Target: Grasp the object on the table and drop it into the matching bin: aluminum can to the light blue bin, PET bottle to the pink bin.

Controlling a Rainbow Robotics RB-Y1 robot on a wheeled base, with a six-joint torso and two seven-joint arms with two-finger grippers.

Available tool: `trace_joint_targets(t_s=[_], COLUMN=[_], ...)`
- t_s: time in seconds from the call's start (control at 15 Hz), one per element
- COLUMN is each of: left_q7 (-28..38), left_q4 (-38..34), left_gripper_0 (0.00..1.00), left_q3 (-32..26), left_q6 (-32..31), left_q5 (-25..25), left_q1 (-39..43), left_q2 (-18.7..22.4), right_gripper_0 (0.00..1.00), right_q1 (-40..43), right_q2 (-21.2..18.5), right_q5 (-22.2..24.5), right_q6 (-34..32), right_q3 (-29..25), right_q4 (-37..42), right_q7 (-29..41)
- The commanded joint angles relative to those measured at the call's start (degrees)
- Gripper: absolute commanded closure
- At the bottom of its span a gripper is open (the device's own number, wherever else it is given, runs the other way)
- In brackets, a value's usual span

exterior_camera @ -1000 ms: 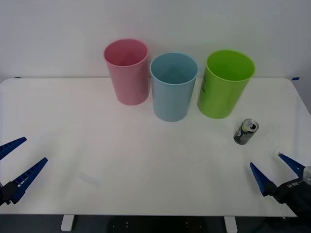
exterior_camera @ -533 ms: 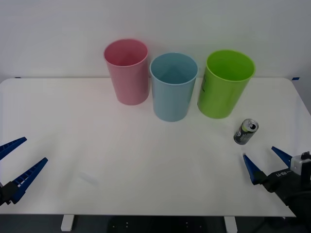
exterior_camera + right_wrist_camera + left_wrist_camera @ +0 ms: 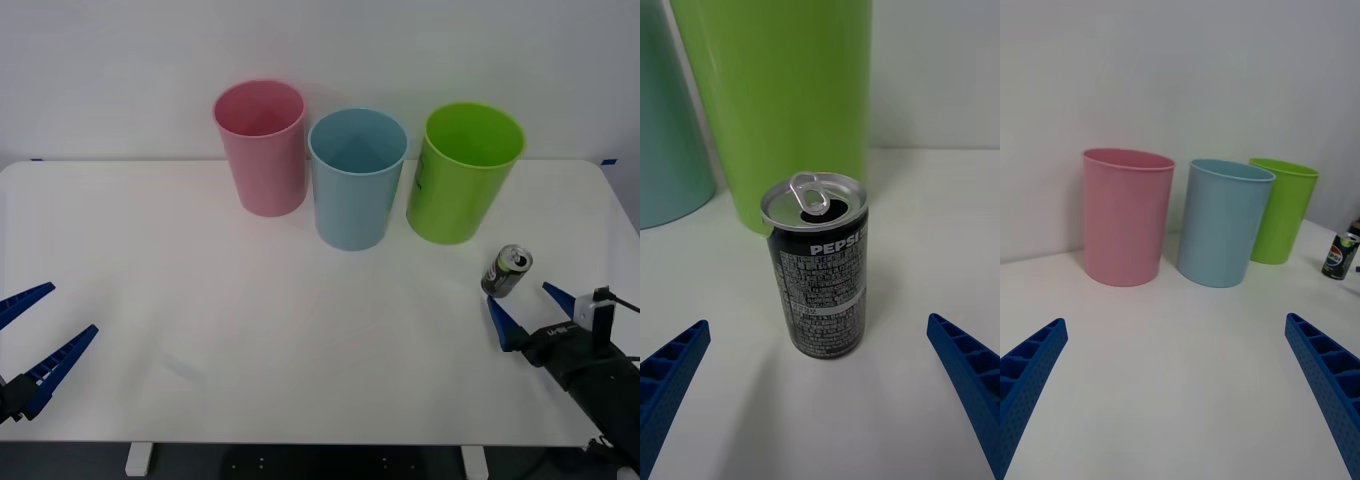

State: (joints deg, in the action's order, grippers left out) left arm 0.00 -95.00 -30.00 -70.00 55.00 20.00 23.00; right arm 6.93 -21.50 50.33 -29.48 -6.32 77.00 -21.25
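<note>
**White tabletop, can upright between spread blue fingers**

White tabletop (image 3: 200, 300) with rounded corners, plain pale wall behind.

Nearest, at the front left edge: left claw (image 3: 35, 335), blue ribbed fingers spread wide, low over bare surface, well apart from everything else. From its wrist camera, fingers (image 3: 1030, 375) at the two lower corners, three bins in a row beyond, can small at the far side.

At the front right: right claw (image 3: 527, 310), fingers parted, tips pointing forward, just short of the aluminum can (image 3: 506, 271). Nothing gripped; no contact with the can. From its wrist camera, fingers (image 3: 966, 375) wide at both sides, can (image 3: 818, 266) upright between and a little ahead of them.

Can: small, dark, silver top with pull-tab raised and mouth opened, white "PEPSI" lettering and fine print on the side. Standing on the tabletop near the right edge, just in front of and to the right of the lime green bin (image 3: 464, 172), not touching it.

Farther back, three tall tapered bins in a line near the rear edge: pink bin (image 3: 262, 148) at left, light blue bin (image 3: 356, 178) in the middle and slightly forward, lime green at right. All upright, mouths open upward, close to one another.
</note>
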Motion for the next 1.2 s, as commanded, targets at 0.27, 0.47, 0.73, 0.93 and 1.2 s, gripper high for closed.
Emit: trace_joint_targets(t_s=[0.27, 0.47, 0.73, 0.93, 1.2], left_q7=[0.0, 0.0, 0.0, 0.0, 0.0], left_q4=[0.0, 0.0, 0.0, 0.0, 0.0], left_gripper_0=[0.0, 0.0, 0.0, 0.0, 0.0], left_q3=[0.0, 0.0, 0.0, 0.0, 0.0], left_q6=[0.0, 0.0, 0.0, 0.0, 0.0], left_q5=[0.0, 0.0, 0.0, 0.0, 0.0], left_q1=[0.0, 0.0, 0.0, 0.0, 0.0], left_q2=[0.0, 0.0, 0.0, 0.0, 0.0], right_gripper_0=[0.0, 0.0, 0.0, 0.0, 0.0], right_q1=[-5.53, -7.02, -8.34, -9.13, -9.48], right_q2=[0.93, 1.46, 1.81, 1.72, 1.81], right_q5=[0.11, 0.38, 0.47, 0.47, 0.47], right_q6=[0.48, 2.5, 5.23, 6.63, 7.77], right_q3=[-0.01, 0.16, 1.48, 2.54, 3.24], right_q4=[-5.36, -5.98, -5.98, -5.98, -5.98], right_q7=[-1.34, -1.95, -2.39, -2.39, -2.48])
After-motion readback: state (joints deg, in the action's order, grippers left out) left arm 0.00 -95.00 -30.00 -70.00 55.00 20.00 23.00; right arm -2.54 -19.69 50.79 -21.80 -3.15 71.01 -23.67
